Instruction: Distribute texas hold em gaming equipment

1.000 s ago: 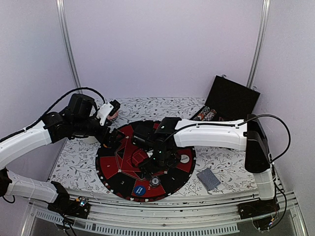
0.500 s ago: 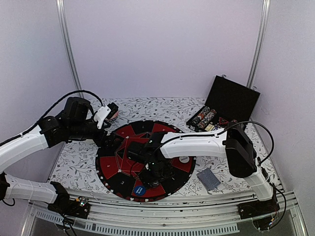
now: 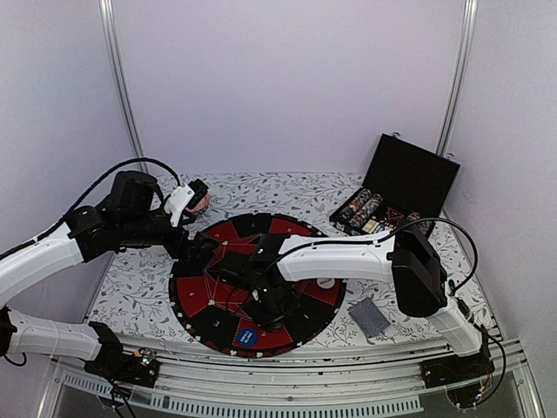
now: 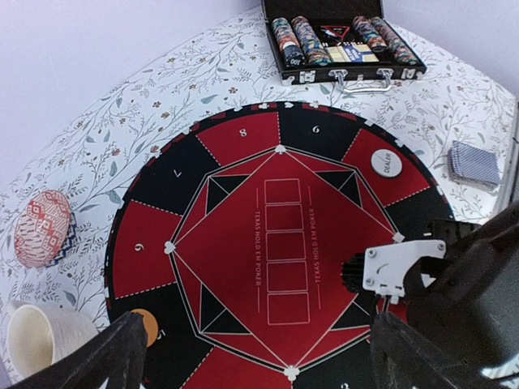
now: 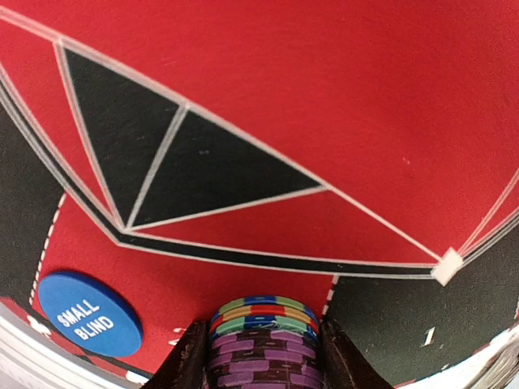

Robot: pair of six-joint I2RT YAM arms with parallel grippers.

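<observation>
The right fingers (image 5: 188, 361) clamp a stack of striped poker chips (image 5: 263, 344) at the round mat's (image 4: 276, 174) 6 o'clock side. A blue disc (image 5: 89, 314) lies at the stack's 9 o'clock. The left fingers (image 4: 105, 356) gape wide near the mat's 10 o'clock edge.

The chip stack (image 5: 263, 344) was cut off at the bottom edge; a finger (image 4: 113, 352) half hid the orange disc (image 4: 148, 322).
</observation>
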